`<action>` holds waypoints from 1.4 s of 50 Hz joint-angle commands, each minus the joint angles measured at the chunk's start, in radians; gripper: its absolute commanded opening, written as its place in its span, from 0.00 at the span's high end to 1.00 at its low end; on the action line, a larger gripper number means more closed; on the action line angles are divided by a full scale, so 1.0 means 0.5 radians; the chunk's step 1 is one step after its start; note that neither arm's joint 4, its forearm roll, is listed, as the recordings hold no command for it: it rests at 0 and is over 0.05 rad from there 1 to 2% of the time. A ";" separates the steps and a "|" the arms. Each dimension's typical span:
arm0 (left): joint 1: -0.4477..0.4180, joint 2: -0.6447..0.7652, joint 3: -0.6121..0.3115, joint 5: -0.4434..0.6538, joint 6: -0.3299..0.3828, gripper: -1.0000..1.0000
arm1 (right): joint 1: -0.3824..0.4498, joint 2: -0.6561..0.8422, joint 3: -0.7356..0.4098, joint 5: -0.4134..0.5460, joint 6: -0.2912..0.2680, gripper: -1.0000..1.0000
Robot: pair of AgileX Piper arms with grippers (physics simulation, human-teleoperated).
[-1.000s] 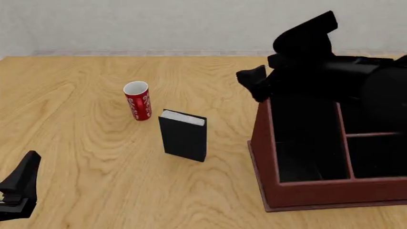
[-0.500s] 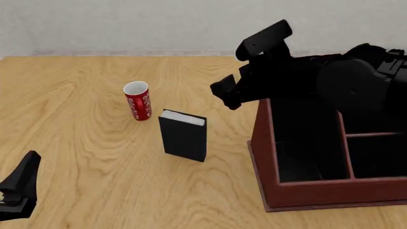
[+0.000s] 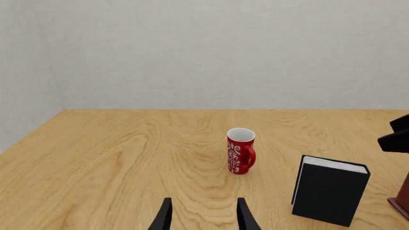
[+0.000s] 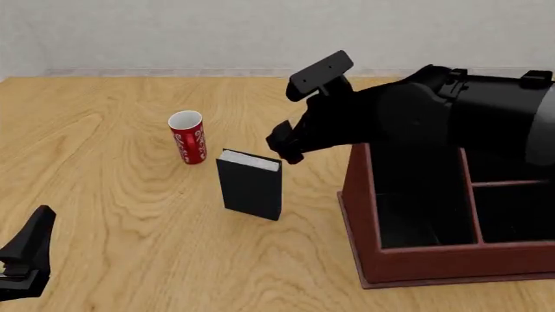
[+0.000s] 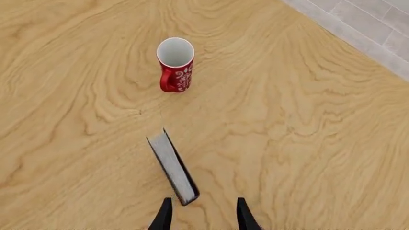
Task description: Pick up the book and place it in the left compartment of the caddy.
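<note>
The black book (image 4: 251,185) stands upright on the table, white page edges up; it also shows in the left wrist view (image 3: 330,189) and from above in the right wrist view (image 5: 173,166). My right gripper (image 4: 284,143) hovers just above and right of the book's top, open and empty, its fingertips (image 5: 166,214) straddling the book's near end. The dark red-brown caddy (image 4: 407,266) stands at the right; its long left compartment (image 4: 416,195) is partly covered by my right arm. My left gripper (image 4: 22,257) rests open at the front left, fingertips (image 3: 164,216) apart.
A red-and-white patterned cup (image 4: 187,137) stands upright just behind and left of the book; it also shows in the left wrist view (image 3: 240,151) and the right wrist view (image 5: 175,64). A wall bounds the table's far edge.
My right arm has swung left from above the caddy's back corner and now hangs over the book's right end. The book, cup and left arm have not moved.
</note>
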 commanded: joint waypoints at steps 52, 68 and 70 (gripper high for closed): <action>0.000 0.000 0.000 0.000 0.001 0.00 | 0.051 0.615 -0.326 0.203 0.084 0.00; 0.000 0.000 0.000 0.000 0.001 0.00 | 0.116 0.661 -0.257 0.128 0.154 0.00; 0.000 0.000 0.000 0.000 -0.001 0.00 | 0.120 0.666 -0.251 0.121 0.155 0.00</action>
